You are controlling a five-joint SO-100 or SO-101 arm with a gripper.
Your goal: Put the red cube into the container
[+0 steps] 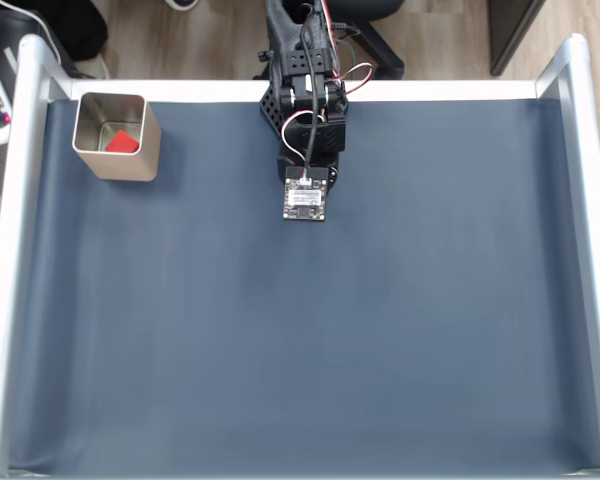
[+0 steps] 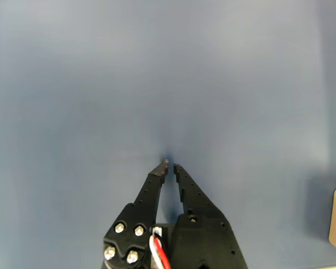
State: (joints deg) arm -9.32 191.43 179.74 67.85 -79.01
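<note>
The gripper [image 2: 169,165] enters the wrist view from the bottom edge, black, with its two fingers drawn together so the tips almost meet; a thin sliver of blue shows between them near the tips, and nothing is held. It points up the picture over the bare blue mat [image 2: 157,84], its tips close above the surface. Red and white wires show at its base.

In the fixed view the arm [image 1: 306,100] reaches down from the top middle of the picture, folded close to its base, with a small circuit board [image 1: 306,200] facing up at its wrist end.

The cube [image 1: 123,143] lies inside the tin [image 1: 130,165], well to the left of the arm, at the top left corner of the mat in the fixed view. It is small and bright red with plain faces, and sits turned at an angle to the tin's walls, toward the lower side of the tin's floor in this view. Being a cube, it has no long axis.

The tin is square with rounded corners, silvery beige outside, shiny within, roughly twice as wide as the cube. Its sides run roughly parallel to the mat's edges. A pale metal frame [image 1: 15,250] borders the mat.
</note>
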